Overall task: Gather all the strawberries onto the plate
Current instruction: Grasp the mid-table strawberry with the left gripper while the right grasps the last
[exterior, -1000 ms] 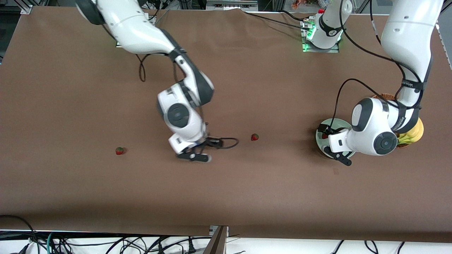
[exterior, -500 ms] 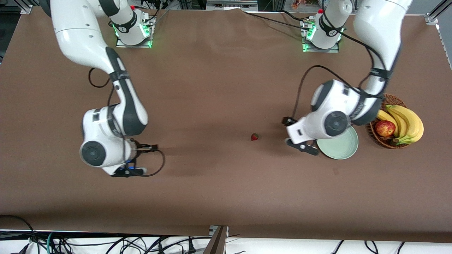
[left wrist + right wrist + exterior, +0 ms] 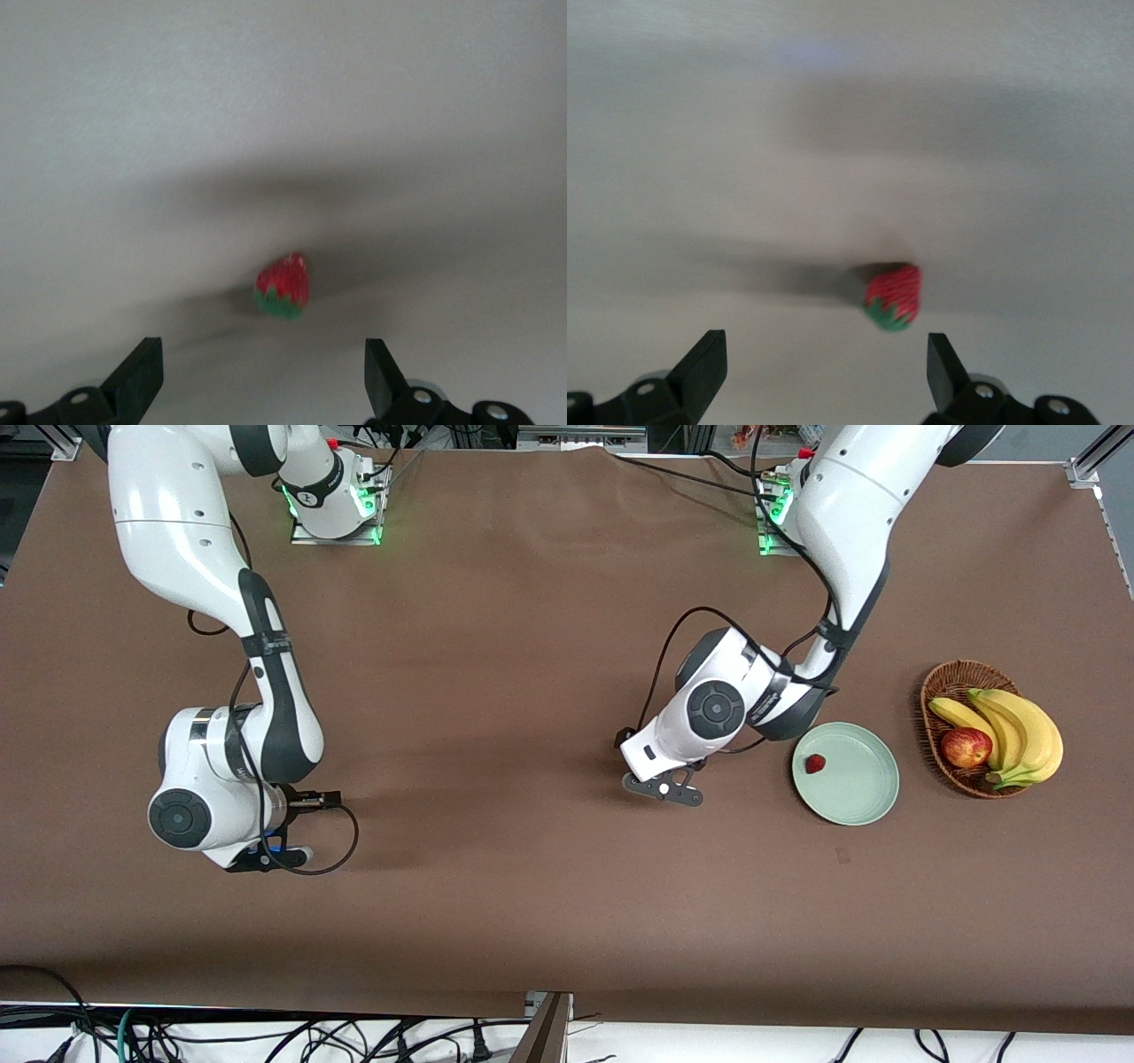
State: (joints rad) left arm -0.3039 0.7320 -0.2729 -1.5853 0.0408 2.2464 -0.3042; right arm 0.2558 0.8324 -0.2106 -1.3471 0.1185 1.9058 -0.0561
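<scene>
A brown table (image 3: 532, 646) fills the frame. At centre right, a pale green plate (image 3: 855, 784) holds one strawberry (image 3: 814, 763) near its rim on the side toward the frame's centre. Just beside the plate, at the right edge, a wicker basket (image 3: 941, 682) contains bananas (image 3: 1019, 726) and an apple (image 3: 966, 747). The left gripper (image 3: 663, 788) hangs low over the table just right of centre, near the plate. The right gripper (image 3: 266, 859) hangs low over the table at lower left.

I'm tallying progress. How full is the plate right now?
Nearly empty: one strawberry lies in the plate; the rest of the dish is bare.
</scene>
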